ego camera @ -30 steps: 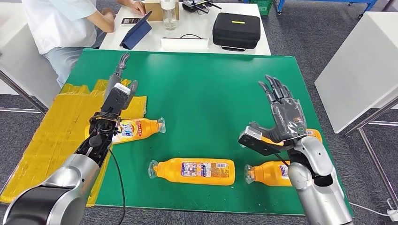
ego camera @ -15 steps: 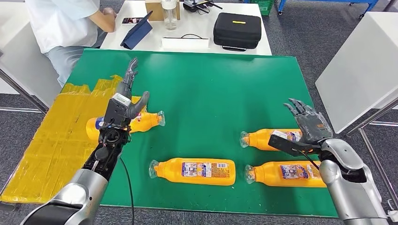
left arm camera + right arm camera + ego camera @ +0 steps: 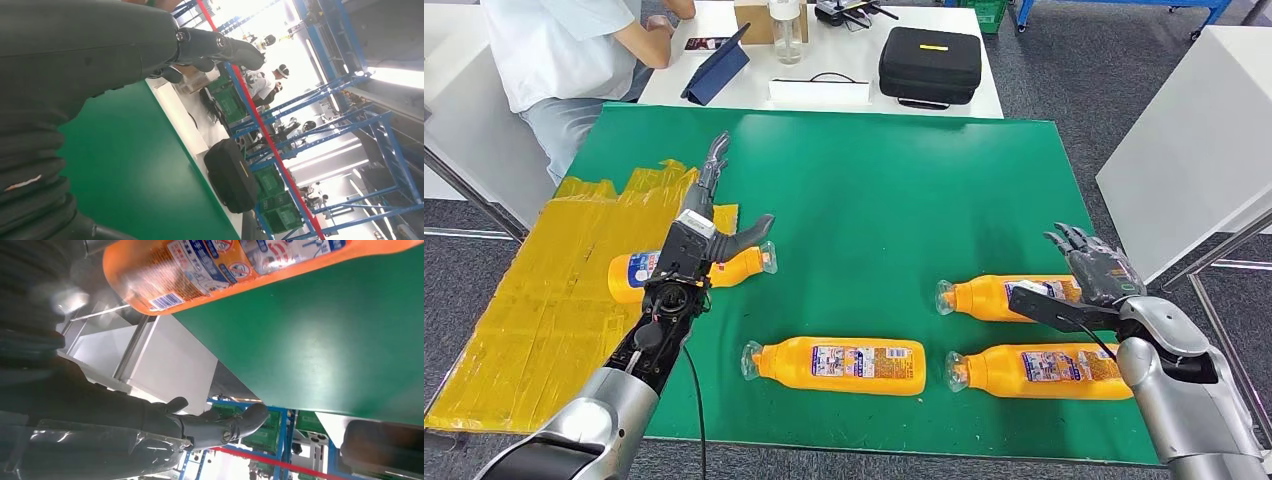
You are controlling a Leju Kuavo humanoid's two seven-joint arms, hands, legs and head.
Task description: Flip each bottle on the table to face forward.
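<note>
Bottles number four in the head view, all orange and lying on their sides on the green worktop [image 3: 874, 170]: the left bottle [image 3: 639, 271] on the yellow-taped edge, the middle bottle [image 3: 836, 364] nearest the robot, and two on the right, the far right bottle [image 3: 999, 296] and the near right bottle [image 3: 1034, 368]. Printed labels show on the middle and right ones, so these may already face forward, though I cannot be sure; the far right one looks to be the next in hand. The left robot hand [image 3: 714, 215] hovers over the left bottle, fingers spread and empty; the right robot hand [image 3: 1094, 272] hangs open by the far right bottle's base. From the left wrist, extended fingers [image 3: 220, 45] grip nothing above bare green. From the right wrist, the hand is likewise empty, a bottle's label close by.
</note>
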